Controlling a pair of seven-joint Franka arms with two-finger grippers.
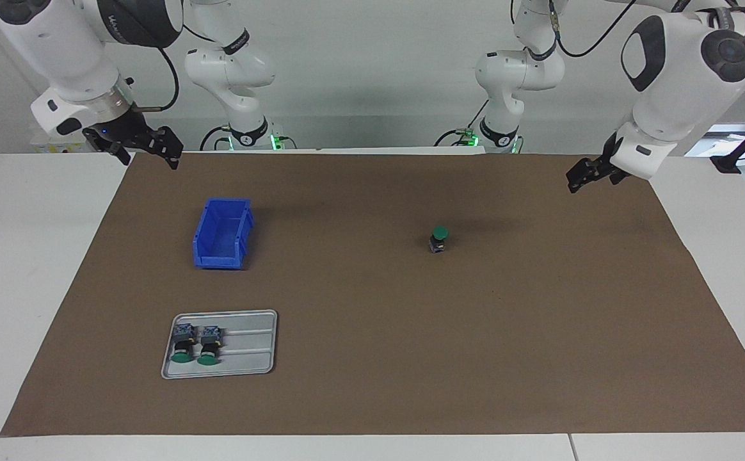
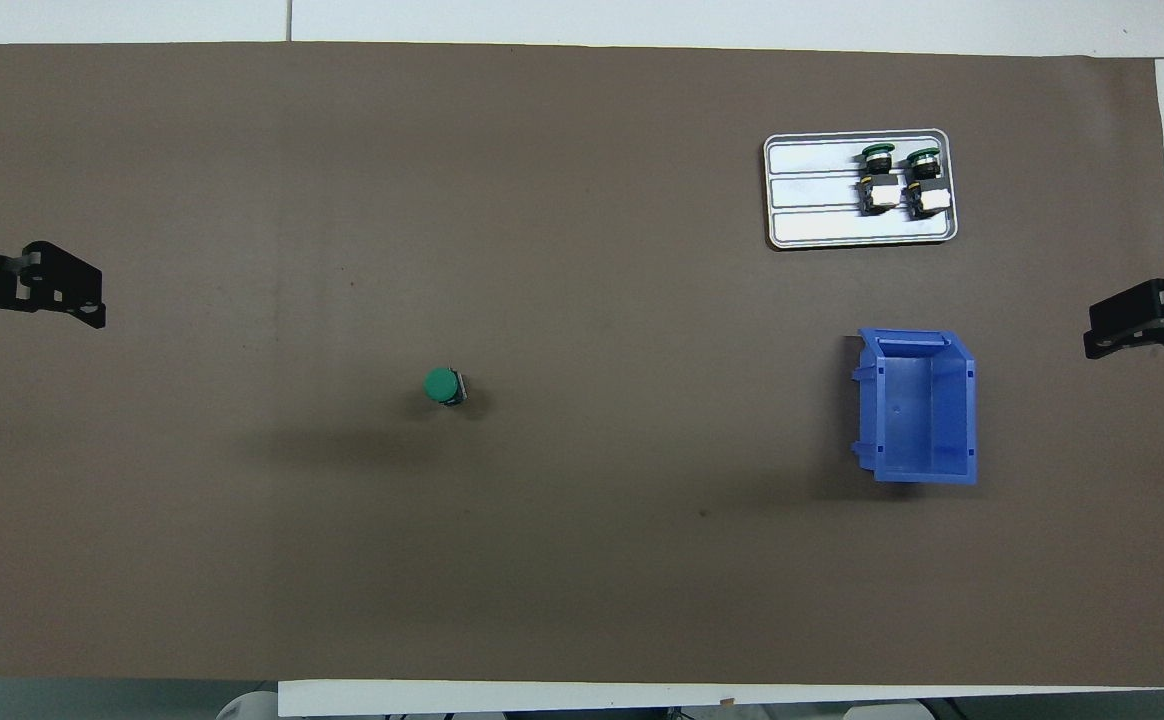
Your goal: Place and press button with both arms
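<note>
Both hands, left point(image 1: 582, 177) and right point(image 1: 148, 148), hang open; button point(image 1: 438, 239) stands unobstructed, bin point(image 1: 221, 233) well apart.

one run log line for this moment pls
button upright on mat, free | two buttons lying in tray | bin empty | left gripper open, moving | right gripper open, waiting

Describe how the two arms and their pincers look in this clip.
Both arms are white, rounded segments with black joint bands and dark grey caps; black cables loop along them. The left pincer and right pincer are black and two-fingered. Green lights glow at both bases.
</note>
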